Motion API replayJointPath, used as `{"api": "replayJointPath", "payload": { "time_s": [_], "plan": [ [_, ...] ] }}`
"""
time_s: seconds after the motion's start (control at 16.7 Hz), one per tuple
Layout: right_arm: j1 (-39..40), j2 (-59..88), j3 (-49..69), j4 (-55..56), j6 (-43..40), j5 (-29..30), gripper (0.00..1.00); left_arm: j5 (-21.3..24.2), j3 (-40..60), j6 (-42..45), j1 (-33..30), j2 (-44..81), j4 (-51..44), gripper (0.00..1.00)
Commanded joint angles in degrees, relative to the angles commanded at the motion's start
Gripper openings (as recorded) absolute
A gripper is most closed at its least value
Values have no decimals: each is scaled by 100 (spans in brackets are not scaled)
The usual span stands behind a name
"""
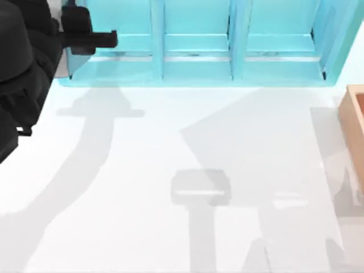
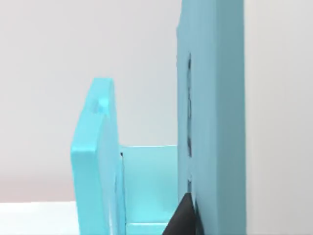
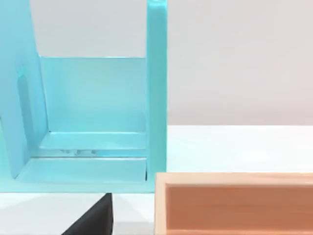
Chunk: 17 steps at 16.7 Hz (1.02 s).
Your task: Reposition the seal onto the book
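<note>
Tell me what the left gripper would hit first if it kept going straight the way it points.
Probably the light-blue shelf unit: the left gripper points toward its left end at the top view's upper left, and the left wrist view shows a shelf wall ahead of it. Depth is unclear.

— Where did the large light-blue shelf unit with compartments (image 1: 199, 51) stand?

— It stood along the far edge of the white table (image 1: 170, 170), and it reached from the left part almost to the right side.

— What was at the right of the table?

— An orange-brown open wooden box (image 1: 355, 125) lay at the right edge, just in front of the shelf unit's right end.

— And the arms?

— The black left arm (image 1: 23, 74) was at the far left corner. Its left gripper (image 1: 105, 38) was at the leftmost compartment.
</note>
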Motion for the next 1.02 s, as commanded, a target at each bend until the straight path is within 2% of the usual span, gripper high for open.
{"api": "replayJointPath", "payload": {
  "time_s": [0.42,0.6,0.78,1.02],
  "plan": [
    [0,0,0,0,0,0,100,-46,-105,3,-20,-165,-146,0],
    [0,0,0,0,0,0,100,-225,22,-350,-204,39,-171,0],
    [0,0,0,0,0,0,100,-651,280,-1251,-598,518,-258,0],
    [0,0,0,0,0,0,100,-1462,709,-3274,-1318,1417,-477,0]
  ]
}}
